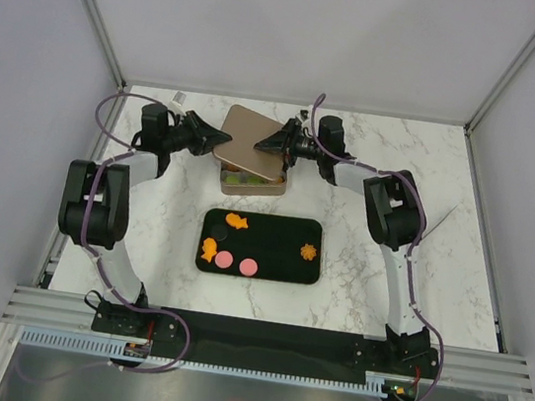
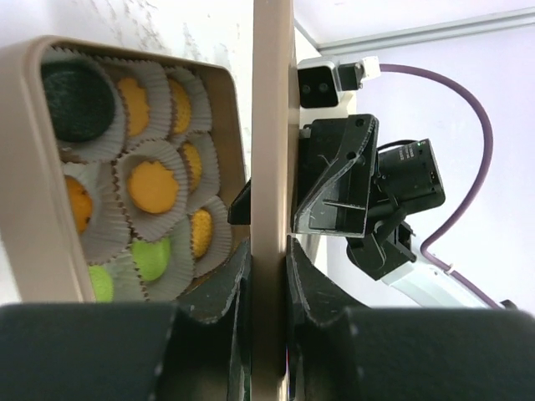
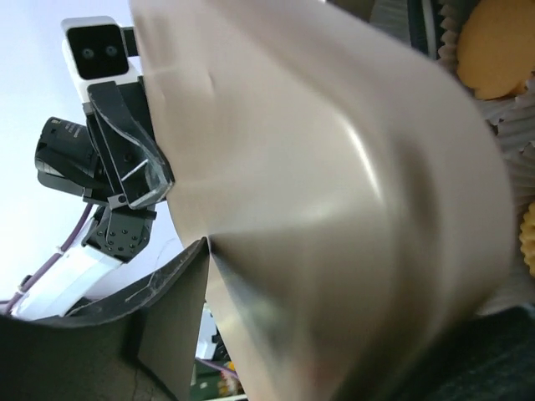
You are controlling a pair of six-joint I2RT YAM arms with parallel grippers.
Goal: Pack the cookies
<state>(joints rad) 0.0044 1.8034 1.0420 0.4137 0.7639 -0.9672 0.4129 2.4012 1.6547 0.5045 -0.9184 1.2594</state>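
Through the top camera I see both arms reaching to the far middle of the white marbled table (image 1: 356, 283), where they meet over a tan metal tin (image 1: 267, 190). The left end effector (image 1: 221, 139) pinches the left edge of the flat, round-cornered lid (image 1: 250, 128). The right end effector (image 1: 269, 145) is open around its right edge. The lid hangs tilted above the tin, leaving the tin's near strip uncovered. Closer to the bases lies a black rounded-rectangle tray (image 1: 278, 234) carrying 6 cookies (image 1: 224, 259): 2 pink discs, 1 black disc and 3 orange shaped pieces. All 6 are well apart from both end effectors.

In the left wrist view the lid runs up the frame edge-on as a thin tan strip. My 2 black fingers (image 2: 309, 292) are closed narrow on it. Across from them, the right end effector's fingers sit 1 on each face of the lid. Left of the lid, the open tin holds fluted pale paper cups (image 2: 121, 159), each with a round cookie: 1 black, several orange-yellow and 2 green. These lie just beside my fingers without touching them.

In the right wrist view the lid's smooth, satin face fills the frame, blurred. 1 black finger (image 3: 125, 334) meets its lower left edge, and the other finger is a dark blur at lower right. Orange cookies in cups peek in at the right border.
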